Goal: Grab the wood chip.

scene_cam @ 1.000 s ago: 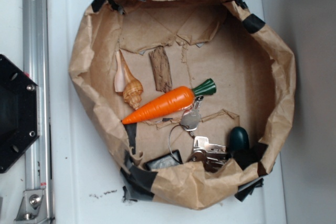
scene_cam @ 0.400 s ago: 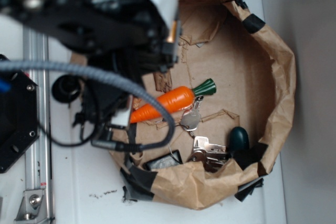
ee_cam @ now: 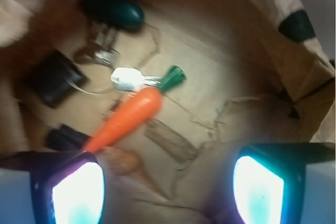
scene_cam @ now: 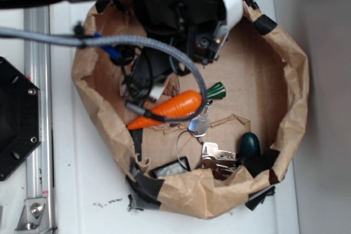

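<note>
Two glowing pads frame the wrist view, one at lower left (ee_cam: 77,195) and one at lower right, and the gap between them is wide, so the end effector (ee_cam: 168,192) stands spread apart with nothing in it. Just above that gap lies the wood chip (ee_cam: 170,139): a small oblong sliver, dull grey-brown, grainy and rough, flat on the brown paper floor and lying slantwise, its upper end close to the carrot (ee_cam: 126,119). From the outside camera the chip is almost wholly hidden under the black arm (scene_cam: 175,15) and its grey braided cable (scene_cam: 137,42).

The carrot is smooth, glossy orange plastic with a dark green top, tapering to a point. Beside its tip, near the left pad, a tan ridged seashell (ee_cam: 123,161) peeks out, blurred. By the carrot's green end sits a silvery key (ee_cam: 128,78) on a thin wire loop, and beyond it a shiny metal clip (scene_cam: 216,156), a dark green rounded object (ee_cam: 118,11) and a flat black block (ee_cam: 50,77).

All of it rests inside a crumpled brown paper nest (scene_cam: 290,80), its rim patched with black tape (scene_cam: 264,23), on a pale white surface (scene_cam: 82,190) beside a metal rail (scene_cam: 34,108).
</note>
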`<action>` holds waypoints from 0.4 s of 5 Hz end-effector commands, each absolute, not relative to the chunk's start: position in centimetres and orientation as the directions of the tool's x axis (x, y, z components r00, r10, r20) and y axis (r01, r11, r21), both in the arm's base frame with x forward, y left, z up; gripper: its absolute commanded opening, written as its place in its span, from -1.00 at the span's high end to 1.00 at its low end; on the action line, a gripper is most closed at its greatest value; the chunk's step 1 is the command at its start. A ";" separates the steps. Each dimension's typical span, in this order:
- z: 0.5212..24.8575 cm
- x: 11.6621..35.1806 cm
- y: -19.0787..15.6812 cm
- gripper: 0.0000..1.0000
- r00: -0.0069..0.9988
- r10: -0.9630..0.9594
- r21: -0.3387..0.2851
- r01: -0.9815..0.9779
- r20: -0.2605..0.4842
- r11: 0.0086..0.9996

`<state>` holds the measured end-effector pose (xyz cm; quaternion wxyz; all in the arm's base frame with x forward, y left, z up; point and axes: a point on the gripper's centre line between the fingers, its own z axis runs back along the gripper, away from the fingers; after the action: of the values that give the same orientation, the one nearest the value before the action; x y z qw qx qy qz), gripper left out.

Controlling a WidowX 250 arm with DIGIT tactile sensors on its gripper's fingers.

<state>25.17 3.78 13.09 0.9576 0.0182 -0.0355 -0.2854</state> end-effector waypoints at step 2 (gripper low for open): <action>7.2 25.8 3.9 -1.00 0.754 -0.655 0.124 0.648 0.034 0.752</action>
<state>25.61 4.04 6.31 0.9361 0.0407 -0.0183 -0.3490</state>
